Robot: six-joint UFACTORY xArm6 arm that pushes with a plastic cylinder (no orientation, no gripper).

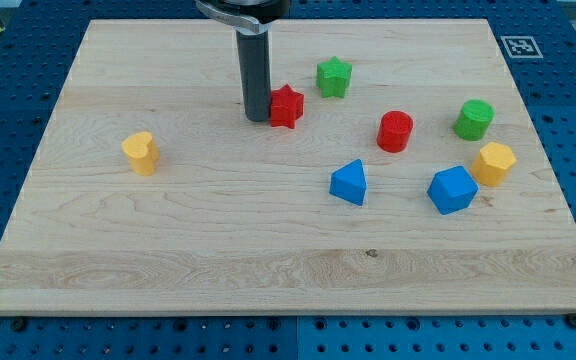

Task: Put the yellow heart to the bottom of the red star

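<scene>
Our tip [257,119] sits in the board's [88,260] upper middle, just left of the red star [286,106] and touching it or nearly so — we cannot tell which. We have no jaws here, only a bare rod, so nothing is open, closed or gripped.

The yellow heart [141,152] lies well apart, toward the left edge, lower than the star. To do this step well, we judge we should leave the star without nudging it, swing round to the heart's left side, and push it rightward — ending directly beneath the star. The stretch between looks free of blocks; the blue triangle [349,183] and red cylinder [395,131] lie farther right. Slow, centred contact on the heart should keep it from spinning away off our tip.
</scene>
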